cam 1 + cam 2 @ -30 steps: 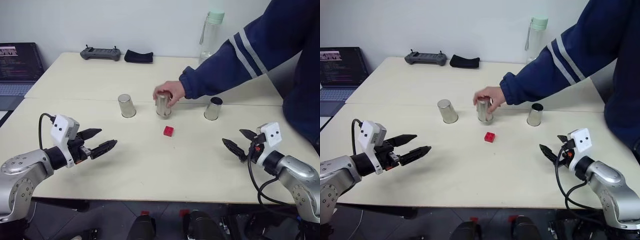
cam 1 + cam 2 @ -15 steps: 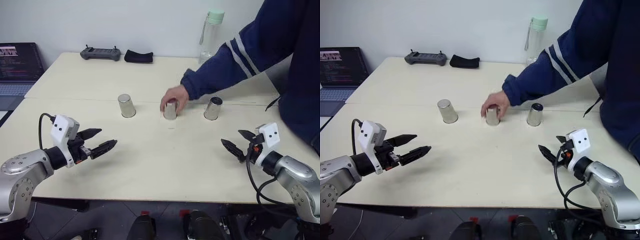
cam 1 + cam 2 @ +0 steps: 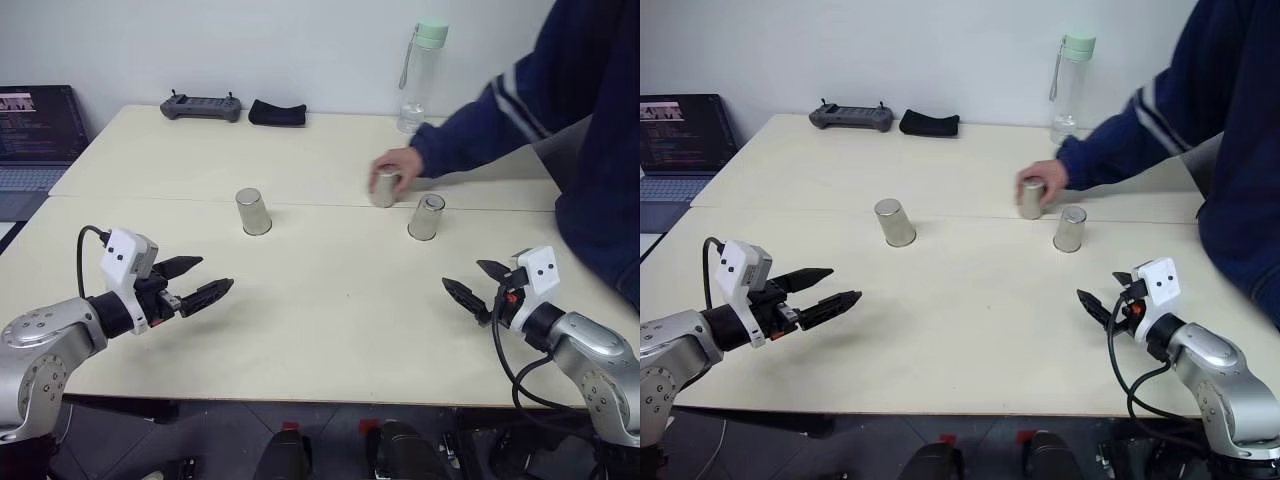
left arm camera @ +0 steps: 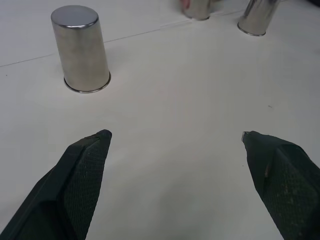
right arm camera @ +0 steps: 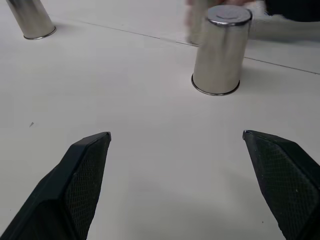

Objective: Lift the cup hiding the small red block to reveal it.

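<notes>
A: Head view. 3 inverted steel tumblers on the table (image 3: pixel 300 330). A person's hand (image 3: pixel 398 168) covers the cup (image 3: pixel 384 189), just at 10 o'clock of the right-hand tumbler (image 3: pixel 426 217); the lone tumbler (image 3: pixel 253 212) sits well apart, at 9 o'clock. Red block unseen.

B: Handling?

A: Likely light, rigid, slick; pinch mid-wall.

B: Left wrist view?

A: Left gripper (image 4: pixel 175 142) wide, empty; cup far ahead.

B: Right wrist?

A: Right gripper (image 5: pixel 175 142) wide, empty; cup behind the nearer tumbler.
</notes>
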